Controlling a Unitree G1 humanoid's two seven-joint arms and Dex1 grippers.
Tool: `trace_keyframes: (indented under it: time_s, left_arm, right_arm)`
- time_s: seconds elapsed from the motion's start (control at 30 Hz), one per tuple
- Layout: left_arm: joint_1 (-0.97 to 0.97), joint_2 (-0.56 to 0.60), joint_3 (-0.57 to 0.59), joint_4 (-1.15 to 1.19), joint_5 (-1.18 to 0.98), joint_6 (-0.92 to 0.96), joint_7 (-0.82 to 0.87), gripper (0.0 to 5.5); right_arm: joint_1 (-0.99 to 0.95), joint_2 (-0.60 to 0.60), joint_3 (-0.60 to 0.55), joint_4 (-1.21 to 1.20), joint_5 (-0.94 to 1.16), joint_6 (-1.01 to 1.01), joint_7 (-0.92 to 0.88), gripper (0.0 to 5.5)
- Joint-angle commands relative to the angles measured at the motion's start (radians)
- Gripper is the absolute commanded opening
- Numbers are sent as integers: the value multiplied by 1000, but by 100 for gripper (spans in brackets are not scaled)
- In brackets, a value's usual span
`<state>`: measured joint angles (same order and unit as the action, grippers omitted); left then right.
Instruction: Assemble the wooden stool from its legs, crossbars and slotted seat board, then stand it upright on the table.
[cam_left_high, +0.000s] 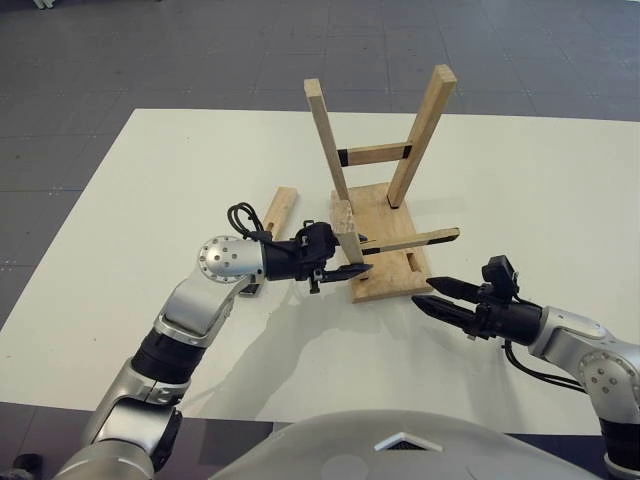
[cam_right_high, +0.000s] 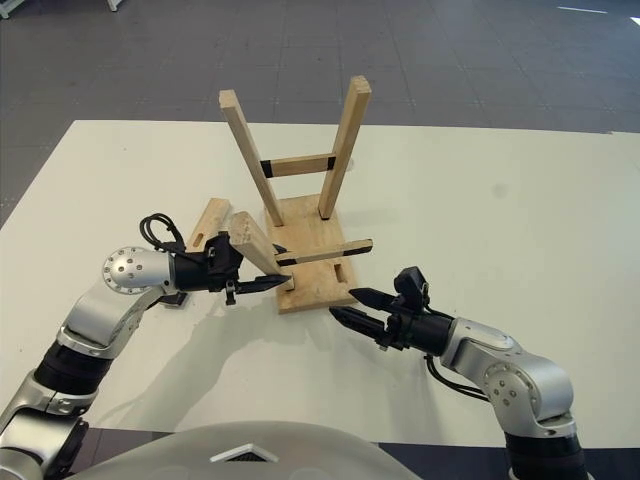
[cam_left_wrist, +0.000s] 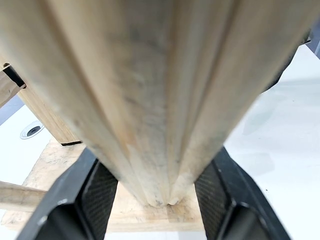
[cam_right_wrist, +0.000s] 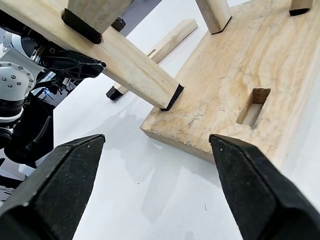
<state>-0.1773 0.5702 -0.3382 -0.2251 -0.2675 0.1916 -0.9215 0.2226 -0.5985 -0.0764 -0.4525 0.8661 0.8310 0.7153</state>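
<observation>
Dark grey tiled floor (cam_left_high: 150, 50) with pale joint lines occupies the upper part of both eye views, with unidentifiable white objects (cam_right_high: 10, 8) cut off at upper left, a short white floor mark (cam_right_high: 582, 10) at upper right, and a round slotted fitting (cam_left_wrist: 32, 131) mid-left in the left wrist view.

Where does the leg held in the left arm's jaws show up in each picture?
Left eye: leg centre, at the seat board's near left corner.
Right eye: leg left of centre.
Left wrist: leg close up between the jaws.
Right wrist: leg slanting to the board's corner.
Shared landmark: seat board.
</observation>
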Motion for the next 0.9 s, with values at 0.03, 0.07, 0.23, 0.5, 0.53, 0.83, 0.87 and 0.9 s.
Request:
trace_keyframes:
  time_s: [0.03,0.07,0.23,0.5,0.53,0.83,0.87,0.9]
  left_arm:
    - [21,16,-3,41,68,-7,17,205]
    - [11,10,7,38,59,-12,21,205]
    - [-37,-10,39,20,11,-24,2,250]
    - [-40,-8,75,-54,-55,20,-25,364]
    - [-40,-1,84,-63,-66,43,-26,386]
    - [189,200,181,-100,-60,66,-104,394]
    - [223,219,213,-99,-64,62,-103,394]
    - [250,224,265,-84,-65,56,-77,394]
  right_arm:
    - [1,0,-9,-11,-5,-3,-8,385]
    - [2,1,-8,-12,-5,-3,-7,385]
    - [12,6,-3,-20,-3,-4,-9,385]
    - [27,12,-2,-31,-1,-4,-9,385]
    - [26,13,-3,-31,0,-3,-9,385]
    - [24,20,-1,-30,-4,-7,-16,385]
    - [26,21,-2,-31,-3,-8,-18,385]
    - [26,22,-1,-31,-4,-9,-18,385]
